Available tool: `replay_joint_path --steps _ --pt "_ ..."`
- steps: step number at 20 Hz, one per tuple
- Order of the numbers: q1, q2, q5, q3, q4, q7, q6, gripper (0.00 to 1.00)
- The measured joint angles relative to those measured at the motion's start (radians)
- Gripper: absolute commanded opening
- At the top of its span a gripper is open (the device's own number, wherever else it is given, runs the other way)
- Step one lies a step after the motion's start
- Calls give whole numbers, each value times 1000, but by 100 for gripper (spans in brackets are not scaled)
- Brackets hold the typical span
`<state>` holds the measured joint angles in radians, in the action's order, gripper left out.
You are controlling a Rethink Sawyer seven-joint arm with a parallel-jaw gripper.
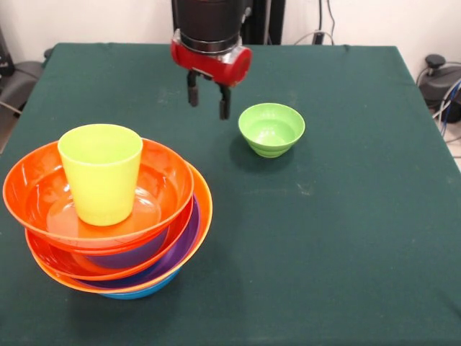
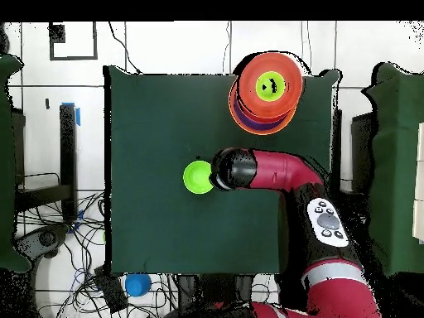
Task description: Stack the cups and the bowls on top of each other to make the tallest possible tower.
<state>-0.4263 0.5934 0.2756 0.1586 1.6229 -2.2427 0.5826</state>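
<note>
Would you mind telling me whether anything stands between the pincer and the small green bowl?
Nothing visible does. The pincer hangs open just beside the small green bowl, with only bare tablecloth between them; the stack sits well off to the side.

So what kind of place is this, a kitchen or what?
Likely a robotics lab, not a kitchen: a red robot arm works over a table draped in green cloth, with loose cables on the tiled floor around it.

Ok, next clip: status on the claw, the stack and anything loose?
Claw open, empty, above table. Lime-green plastic tumbler upright atop nested bowl tower. Small lime-green bowl loose beside claw. Nothing blocking.
</note>
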Motion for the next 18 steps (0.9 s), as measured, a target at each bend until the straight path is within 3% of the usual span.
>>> replay_joint_path --steps 8,18 --pt "1 -30 101 45 45 0 -3 100" --pt "5 -73 173 70 74 0 -44 100"
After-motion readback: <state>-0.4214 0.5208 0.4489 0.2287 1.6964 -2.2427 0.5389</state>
